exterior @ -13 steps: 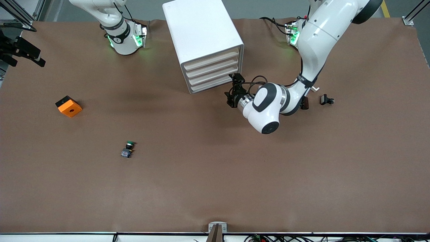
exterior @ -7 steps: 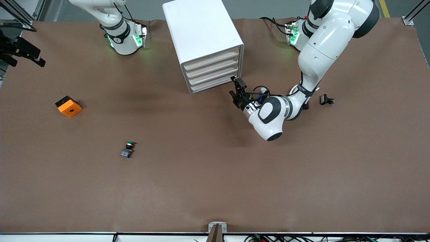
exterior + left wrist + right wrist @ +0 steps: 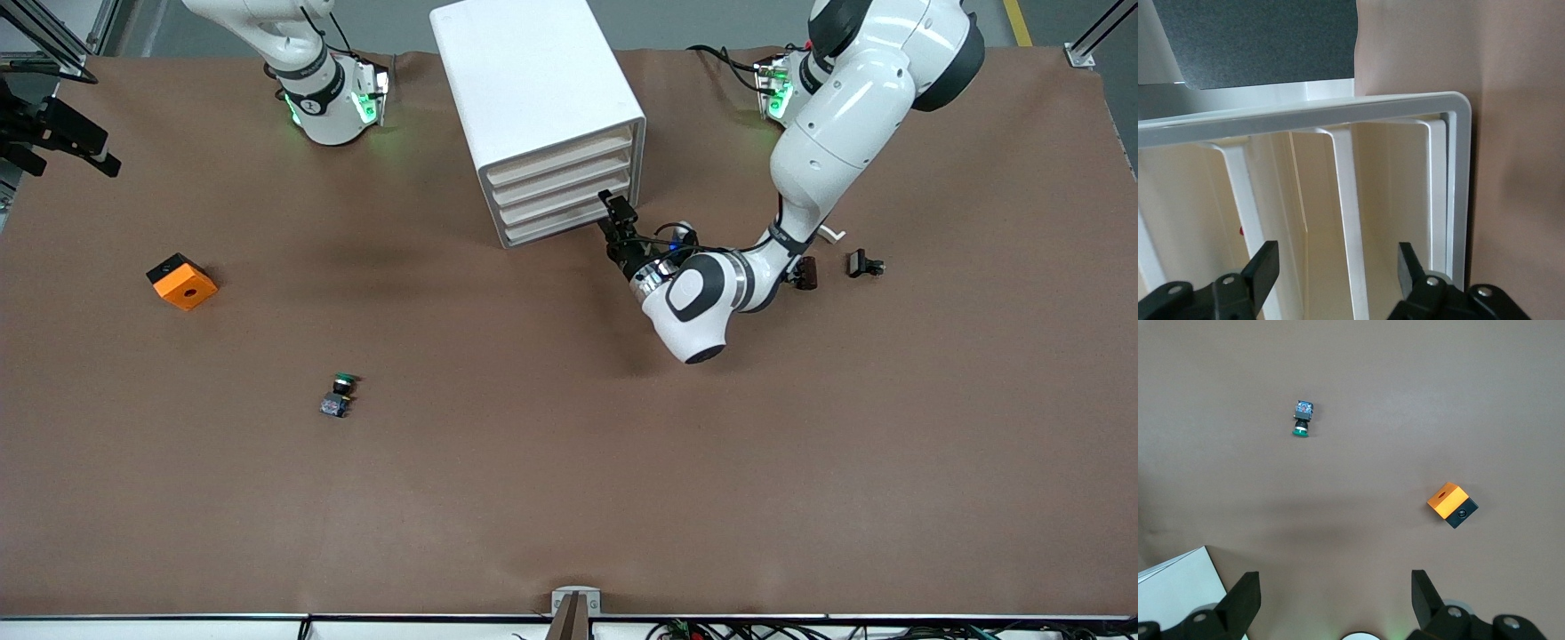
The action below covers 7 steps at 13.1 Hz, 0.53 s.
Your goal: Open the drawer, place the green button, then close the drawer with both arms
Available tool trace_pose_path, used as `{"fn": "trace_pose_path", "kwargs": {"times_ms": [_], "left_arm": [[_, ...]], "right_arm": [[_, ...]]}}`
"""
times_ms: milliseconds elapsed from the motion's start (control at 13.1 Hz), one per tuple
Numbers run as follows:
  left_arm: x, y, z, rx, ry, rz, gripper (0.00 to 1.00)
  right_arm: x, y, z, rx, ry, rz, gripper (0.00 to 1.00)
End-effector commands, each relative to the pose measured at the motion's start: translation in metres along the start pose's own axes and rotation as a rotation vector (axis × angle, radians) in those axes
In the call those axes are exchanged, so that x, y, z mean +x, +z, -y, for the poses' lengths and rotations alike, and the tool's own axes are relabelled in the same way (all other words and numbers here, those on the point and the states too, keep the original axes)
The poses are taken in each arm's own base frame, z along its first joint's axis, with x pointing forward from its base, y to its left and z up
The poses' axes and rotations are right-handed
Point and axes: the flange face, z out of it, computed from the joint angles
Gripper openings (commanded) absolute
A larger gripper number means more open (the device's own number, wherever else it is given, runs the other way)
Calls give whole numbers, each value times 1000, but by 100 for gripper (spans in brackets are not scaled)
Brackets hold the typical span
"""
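Orange block [image 3: 181, 281] sits toward the right arm's end of the brown surface [image 3: 533, 498], green-capped button [image 3: 339, 396] nearer the camera. Right gripper [image 3: 1335, 600] waits spread above. Left gripper [image 3: 616, 216], spread, is at the cabinet's [image 3: 533, 98] drawer [image 3: 569, 200] fronts.

The right gripper [image 3: 1331, 587] is in the front view, at its left edge. The left gripper [image 3: 613, 209] hides part of the cabinet's [image 3: 542, 107] lower slat fronts there. The small dark clips [image 3: 864, 264] are too small to make out.
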Motion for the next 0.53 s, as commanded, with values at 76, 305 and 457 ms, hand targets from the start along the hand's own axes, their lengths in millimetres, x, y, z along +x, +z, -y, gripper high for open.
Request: {"fn": "trace_pose_path", "kwargs": {"times_ms": [76,305,457], "left_arm": [[-10,22,3,35,-9,-25,73],[-5,56,-2,70,-31,-85,72],[-3,61,-7,79,-41,-89,68]], "right_arm": [[-4,-3,0,-8,-5,-3,100],[-5,-3,0,-7,-4,-1,100],[-4,-3,0,-14,-16,-6,100]]}}
